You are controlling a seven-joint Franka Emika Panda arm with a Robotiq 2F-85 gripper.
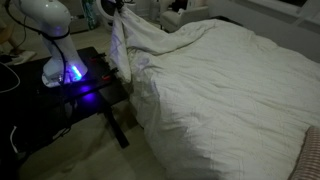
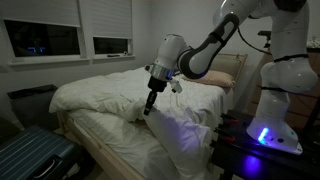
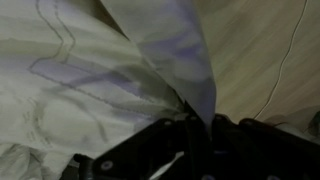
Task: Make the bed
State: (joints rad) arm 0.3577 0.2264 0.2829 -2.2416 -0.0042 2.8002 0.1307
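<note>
The robot's pincer (image 3: 200, 130) is pressed together on a gathered fold of the white duvet (image 3: 185, 80). It sits at the bottom edge of the wrist view, and the cloth rises from between its dark fingers toward top centre. In an exterior view the pincer (image 2: 150, 106) points downward at mid-frame, its tip meeting a small peak of cloth. The arm (image 2: 205, 55) reaches in from the upper right. In an exterior view the lifted fold (image 1: 122, 50) hangs as a drape at upper centre-left, just beside the black table (image 1: 95, 72) with its blue light. The bed (image 1: 230, 100) fills the right two-thirds of that frame.

The duvet looks light, soft and limp. It will likely sag, bunch and trail behind any pull rather than move as a sheet, and its bulk will drag on the mattress. A hem or corner would probably give the surest hold, since a thin pinch of loose cloth could slip under that drag.

The fingertips are buried in fabric, so it is unclear whether they grip an edge or a mid-panel fold. The wrist view is dim and blurred. The bed's far side runs off the right edge of the frame. A pinkish ribbed shape (image 1: 311, 155) at lower right is cropped and cannot be identified.
</note>
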